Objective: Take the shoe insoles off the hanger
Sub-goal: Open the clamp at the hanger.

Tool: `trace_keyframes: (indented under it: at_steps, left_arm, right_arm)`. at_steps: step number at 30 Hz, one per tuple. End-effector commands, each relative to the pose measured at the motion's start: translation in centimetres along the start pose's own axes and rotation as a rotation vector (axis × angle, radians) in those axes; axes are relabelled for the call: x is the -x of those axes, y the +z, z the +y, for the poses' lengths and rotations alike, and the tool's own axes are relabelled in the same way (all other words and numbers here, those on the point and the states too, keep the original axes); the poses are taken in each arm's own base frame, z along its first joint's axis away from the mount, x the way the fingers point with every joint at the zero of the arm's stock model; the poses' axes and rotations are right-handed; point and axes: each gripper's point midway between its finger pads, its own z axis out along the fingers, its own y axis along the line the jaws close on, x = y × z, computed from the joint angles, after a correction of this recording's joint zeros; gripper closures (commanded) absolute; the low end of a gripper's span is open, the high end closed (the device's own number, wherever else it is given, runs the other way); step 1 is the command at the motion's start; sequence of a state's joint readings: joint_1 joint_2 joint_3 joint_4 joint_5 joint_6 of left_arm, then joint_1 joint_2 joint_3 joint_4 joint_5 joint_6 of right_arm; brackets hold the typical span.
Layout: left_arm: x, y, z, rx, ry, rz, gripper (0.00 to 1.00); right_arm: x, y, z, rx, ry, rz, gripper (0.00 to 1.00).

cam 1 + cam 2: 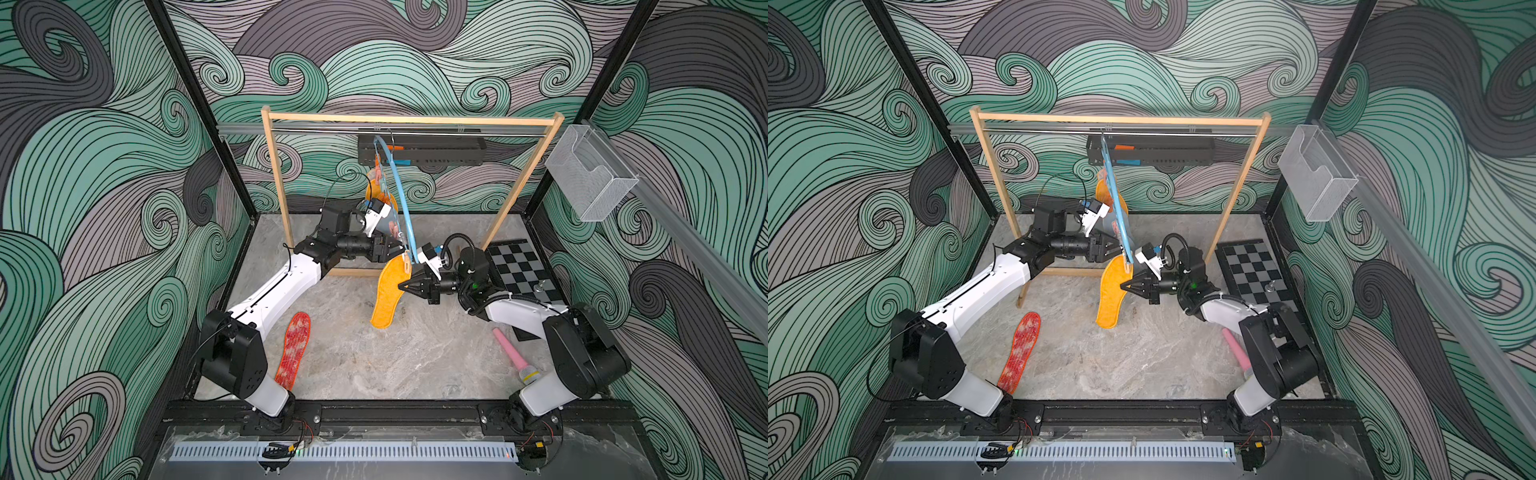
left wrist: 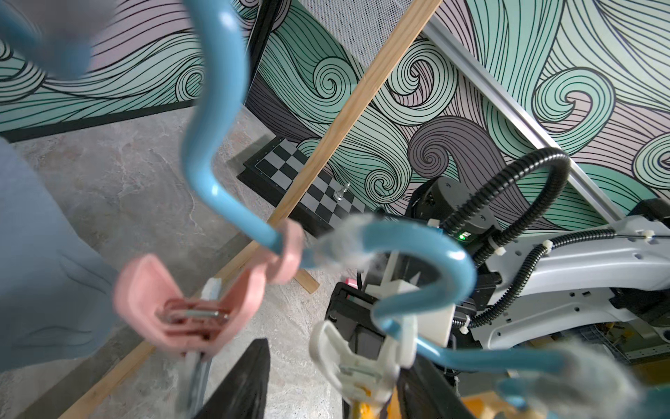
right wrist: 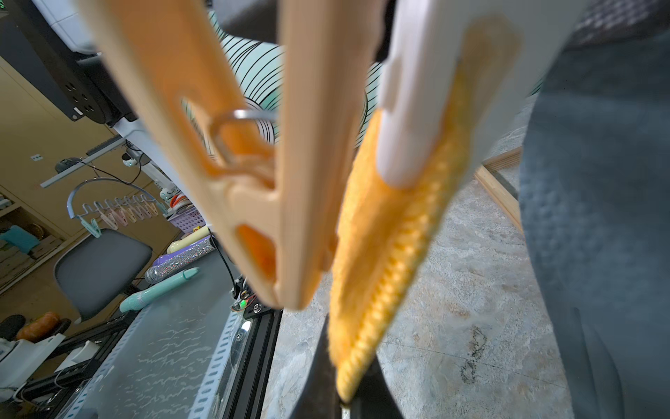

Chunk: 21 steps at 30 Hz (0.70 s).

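Insoles sit in two places. At the far left, a red insole point(image 1: 294, 351) lies flat on the floor point(image 1: 374, 365) beside the left arm's base, off the hanger. Next, the left gripper point(image 1: 397, 248) reaches level toward the hanger point(image 1: 401, 195), a light blue arch hooked on the rod of a wooden rack point(image 1: 411, 119) and tilted toward the arms. Both top views show the hanger nearly edge-on.

Only the left wrist view shows its wavy lower bar close up, with a pink clip point(image 2: 188, 308) and a white clip point(image 2: 359, 359). The black jaws stand apart on either side of the white clip, with a gap on one side. A grey-blue insole point(image 2: 36, 254) fills that view's edge.

An orange insole point(image 1: 388, 293) hangs from the white clip, its lower end close to the floor. A second orange insole point(image 1: 371, 192) shows higher up behind. The right gripper point(image 1: 402, 286) is clenched on the orange insole's edge. The right wrist view shows that edge running down between its fingers, with an orange clip point(image 3: 253, 152) alongside.

Further right lie a pink stick point(image 1: 509, 347) and a chessboard point(image 1: 519, 266).

The floor is grey marbled stone, and the walls point(image 1: 104, 166) carry green and grey waves. Past the cell's front, the right wrist view shows an office with a grey chair point(image 3: 98, 268).
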<state>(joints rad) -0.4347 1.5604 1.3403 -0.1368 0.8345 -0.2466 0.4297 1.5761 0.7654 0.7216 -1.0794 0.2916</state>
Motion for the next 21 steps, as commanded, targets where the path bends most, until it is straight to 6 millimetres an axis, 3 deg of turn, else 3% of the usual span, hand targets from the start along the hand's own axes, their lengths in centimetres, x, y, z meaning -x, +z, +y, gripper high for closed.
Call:
trace_keyframes:
  at_steps: [1,14,21]
  left_arm:
    - [2.09,-0.17,-1.61,-0.045,0.047,-0.044,0.49]
    - [2.04,-0.16,-1.65,-0.047,0.053,-0.037,0.93]
    - [1.91,-0.54,-1.56,-0.024,0.065,-0.038,1.0]
  right_arm:
    - [0.38,-0.14,1.02,0.03,-0.054,-0.004,1.0]
    - [0.33,-0.13,0.92,0.026,-0.052,-0.004,1.0]
    - [0.28,-0.14,0.72,0.014,-0.05,-0.005,1.0]
